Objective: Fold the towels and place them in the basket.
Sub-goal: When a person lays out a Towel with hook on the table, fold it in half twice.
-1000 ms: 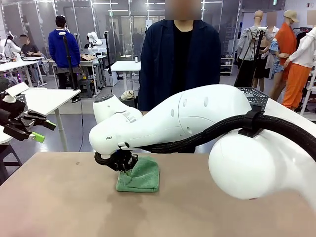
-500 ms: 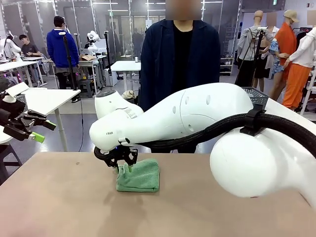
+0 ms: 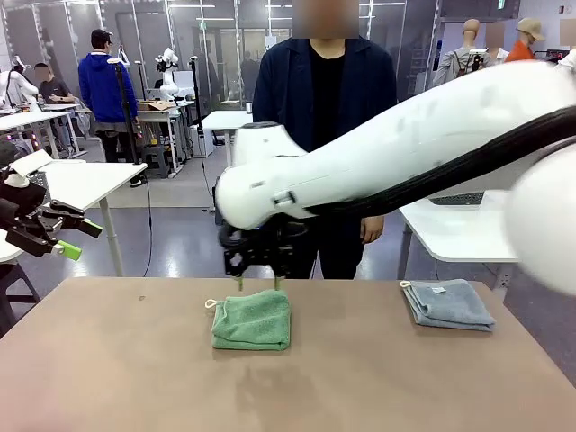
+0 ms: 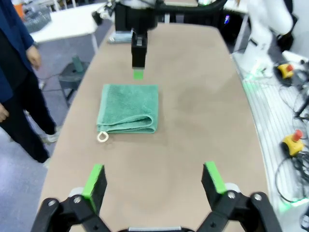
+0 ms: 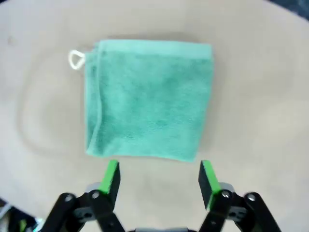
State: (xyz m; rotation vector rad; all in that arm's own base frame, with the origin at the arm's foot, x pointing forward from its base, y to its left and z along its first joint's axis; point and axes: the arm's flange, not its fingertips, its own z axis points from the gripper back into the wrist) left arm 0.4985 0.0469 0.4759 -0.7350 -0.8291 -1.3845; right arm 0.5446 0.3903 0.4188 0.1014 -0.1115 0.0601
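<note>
Above the green towel (image 3: 253, 320), open right tool (image 3: 258, 281).

Two folded towels lie on the table: one green towel (image 3: 252, 319) near the middle and one grey-blue towel (image 3: 447, 304) at the far right.

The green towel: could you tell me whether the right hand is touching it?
Apart. The front view shows the right hand raised above the green towel, with open space between; its wrist view shows both fingers open, off the cloth.
</note>
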